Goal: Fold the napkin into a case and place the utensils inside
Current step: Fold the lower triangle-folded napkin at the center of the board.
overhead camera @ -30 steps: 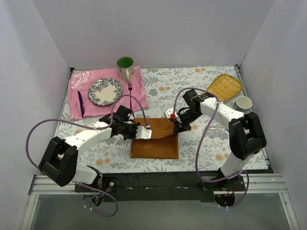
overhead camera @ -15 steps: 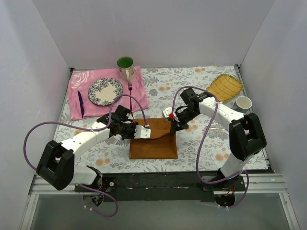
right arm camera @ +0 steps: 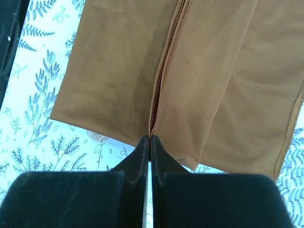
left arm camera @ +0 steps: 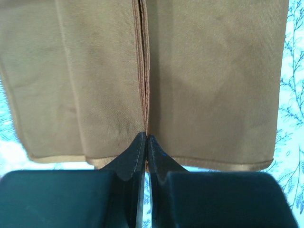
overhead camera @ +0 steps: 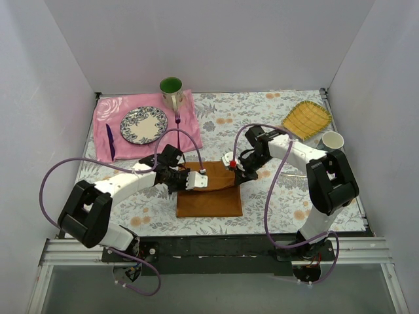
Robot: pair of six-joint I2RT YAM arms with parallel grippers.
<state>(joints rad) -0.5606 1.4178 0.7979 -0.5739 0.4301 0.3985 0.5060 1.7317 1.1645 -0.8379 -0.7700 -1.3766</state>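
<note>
Over the floral tablecloth (overhead camera: pixel 275 121), my left gripper (left arm camera: pixel 146 141) and right gripper (right arm camera: pixel 150 142) are each clamped shut on a folded edge of the matte brown woven napkin (overhead camera: pixel 211 199).

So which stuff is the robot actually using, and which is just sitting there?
For the job: napkin, pinched by the left gripper and right gripper; purple fork; purple knife.

Just lying about: pink cloth, patterned plate, green-lined mug, yellow tray, white cup.
</note>
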